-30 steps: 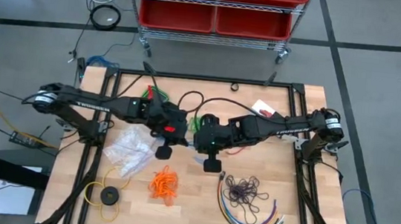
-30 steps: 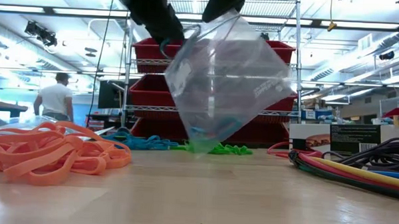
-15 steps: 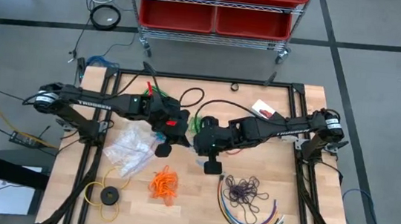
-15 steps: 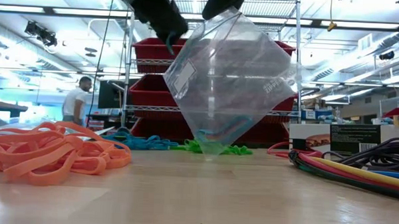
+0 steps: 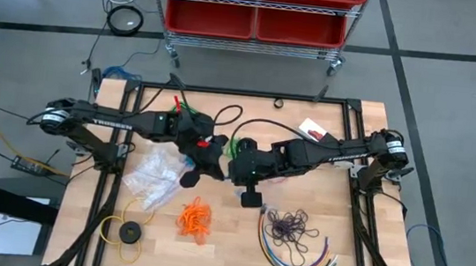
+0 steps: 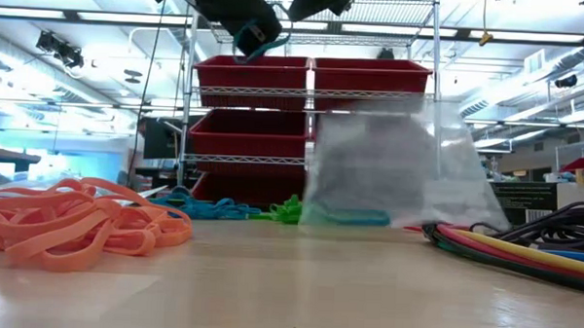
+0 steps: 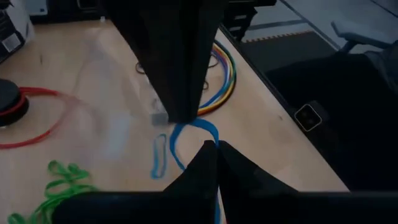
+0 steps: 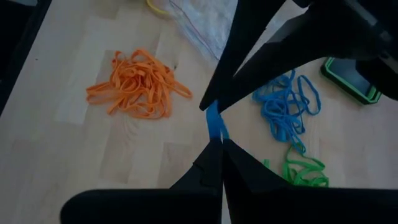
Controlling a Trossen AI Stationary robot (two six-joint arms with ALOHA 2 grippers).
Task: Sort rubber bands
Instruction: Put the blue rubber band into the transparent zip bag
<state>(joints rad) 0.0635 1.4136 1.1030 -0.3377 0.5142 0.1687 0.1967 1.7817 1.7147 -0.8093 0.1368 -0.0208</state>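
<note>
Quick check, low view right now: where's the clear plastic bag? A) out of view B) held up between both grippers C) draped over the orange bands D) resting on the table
D: the clear plastic bag sits with its bottom edge on the table, clear of the left gripper above, which pinches only a blue rubber band.

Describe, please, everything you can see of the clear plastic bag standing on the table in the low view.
The clear plastic bag is thin, see-through film, hazy in this picture. It sits on the wooden table near the green rubber bands, wider at its base. A blue rubber band lies along its bottom, apparently inside. Neither gripper touches it; both hang above.
</note>
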